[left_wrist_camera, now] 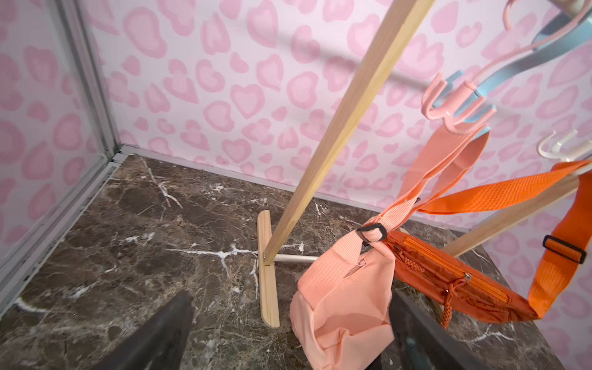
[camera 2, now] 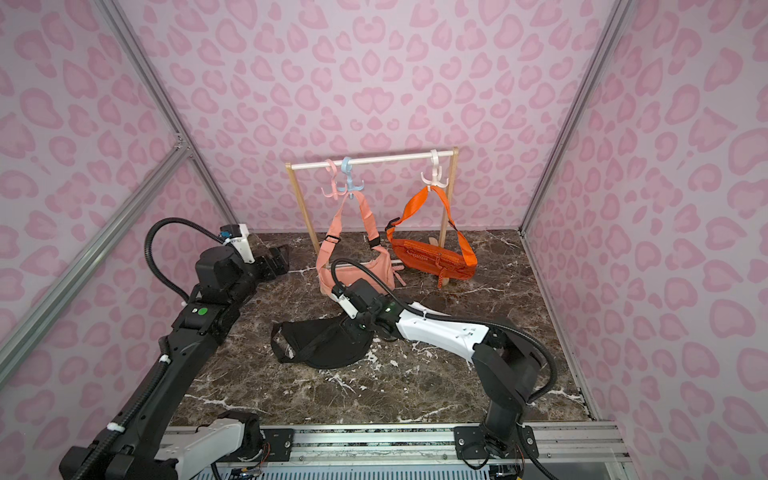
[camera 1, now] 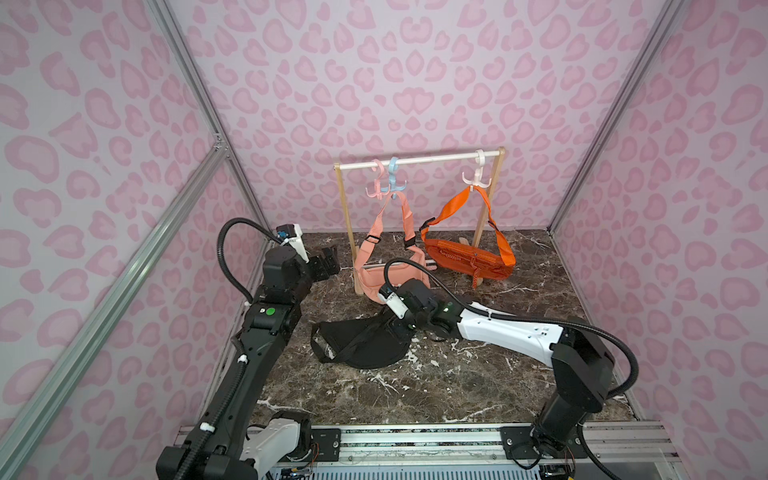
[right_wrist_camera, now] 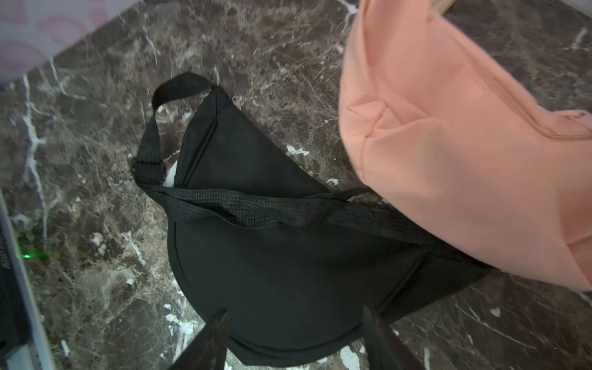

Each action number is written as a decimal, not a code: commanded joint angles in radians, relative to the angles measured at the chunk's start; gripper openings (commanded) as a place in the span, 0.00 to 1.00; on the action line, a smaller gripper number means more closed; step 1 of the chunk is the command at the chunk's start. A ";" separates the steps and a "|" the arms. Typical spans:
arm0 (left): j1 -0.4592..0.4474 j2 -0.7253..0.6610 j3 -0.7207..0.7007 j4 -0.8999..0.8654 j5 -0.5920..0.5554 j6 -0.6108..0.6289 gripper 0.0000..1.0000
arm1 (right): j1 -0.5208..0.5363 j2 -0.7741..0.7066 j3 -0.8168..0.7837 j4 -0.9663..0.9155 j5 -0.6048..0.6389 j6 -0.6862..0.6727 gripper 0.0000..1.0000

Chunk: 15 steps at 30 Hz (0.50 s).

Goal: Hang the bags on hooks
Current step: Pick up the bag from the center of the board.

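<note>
Hovering spread and empty, the right claw (right_wrist_camera: 294, 310) is facing the black bag (right_wrist_camera: 288, 272), which is lying flat on the marble counter (right_wrist_camera: 96, 160) just beneath it. Pinching the woven strap (right_wrist_camera: 243, 205) ahead, where it is crossing the smooth half-moon body, is looking like the surest grip. The left claw (left_wrist_camera: 291, 298) is gaping, empty, beside the wooden rack (left_wrist_camera: 336, 128).

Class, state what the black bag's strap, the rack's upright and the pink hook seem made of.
Black bag's strap: woven webbing, probably nylon, matte; ribbed weave visible. Rack's upright: pale wood, matte; grain lines. Pink hook: likely moulded plastic; smooth, slightly glossy.
</note>
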 commanded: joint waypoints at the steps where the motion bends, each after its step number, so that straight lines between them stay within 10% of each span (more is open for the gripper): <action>1: 0.045 -0.064 -0.038 0.052 -0.011 -0.072 0.97 | 0.030 0.073 0.041 -0.087 0.071 -0.120 0.68; 15: 0.147 -0.188 -0.125 -0.006 -0.026 -0.120 0.97 | 0.037 0.373 0.327 -0.121 0.151 -0.244 0.69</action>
